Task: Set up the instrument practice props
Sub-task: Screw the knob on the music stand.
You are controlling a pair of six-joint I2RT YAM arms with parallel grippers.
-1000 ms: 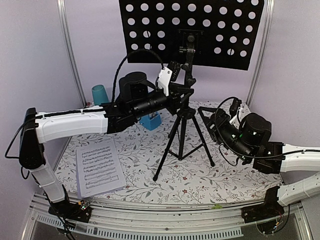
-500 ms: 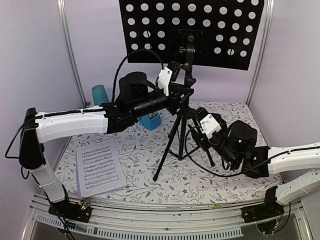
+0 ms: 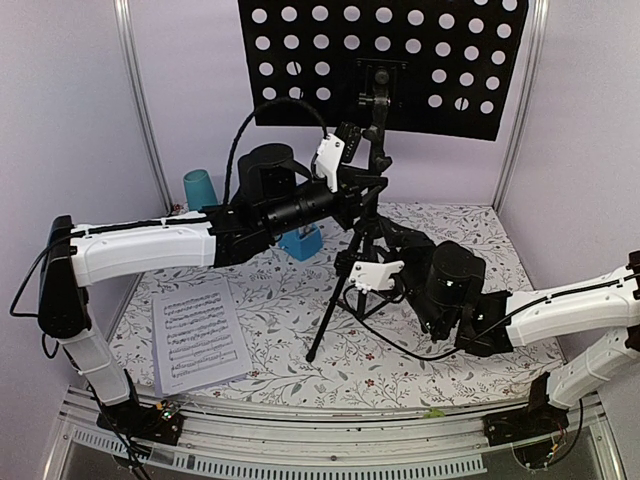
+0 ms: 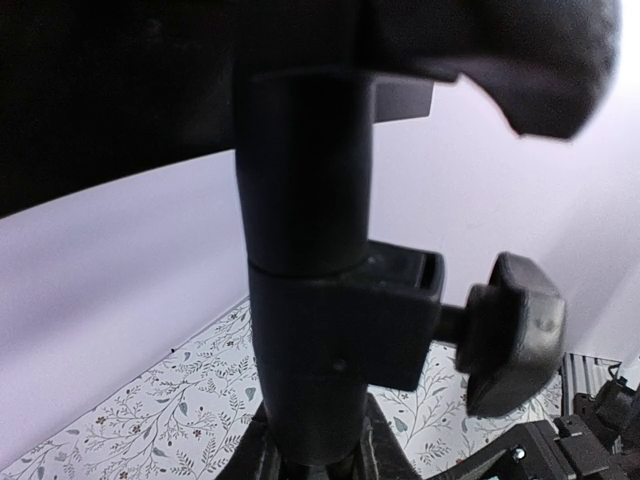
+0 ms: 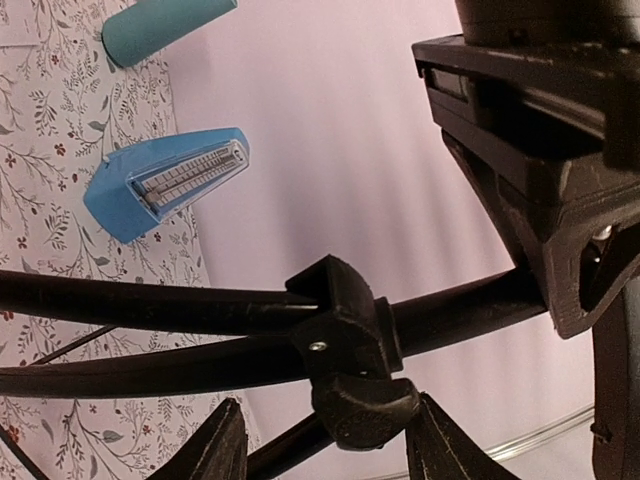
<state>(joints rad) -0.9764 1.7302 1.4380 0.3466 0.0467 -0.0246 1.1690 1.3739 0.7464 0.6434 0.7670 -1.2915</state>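
Note:
The black music stand (image 3: 366,240) stands mid-table on its tripod, its perforated tray (image 3: 300,70) up at the back. My left gripper (image 3: 368,185) is shut on the stand's pole (image 4: 300,250), just below the clamp with its knob (image 4: 515,330). My right gripper (image 5: 330,430) is open at the tripod's leg collar, one finger on each side of the collar knob (image 5: 365,400), with a gap on the left side. A printed sheet-music page (image 3: 198,333) lies flat at the front left. The blue metronome (image 3: 300,243) stands behind the left arm.
A teal cup (image 3: 199,188) stands at the back left by the wall. The tripod legs (image 3: 330,315) spread across the middle of the flowered tablecloth (image 3: 280,300). Lavender walls close in both sides and the back.
My right arm has swung left across the table to the tripod's collar, and its jaws have narrowed a little. The left arm and the stand have not moved.

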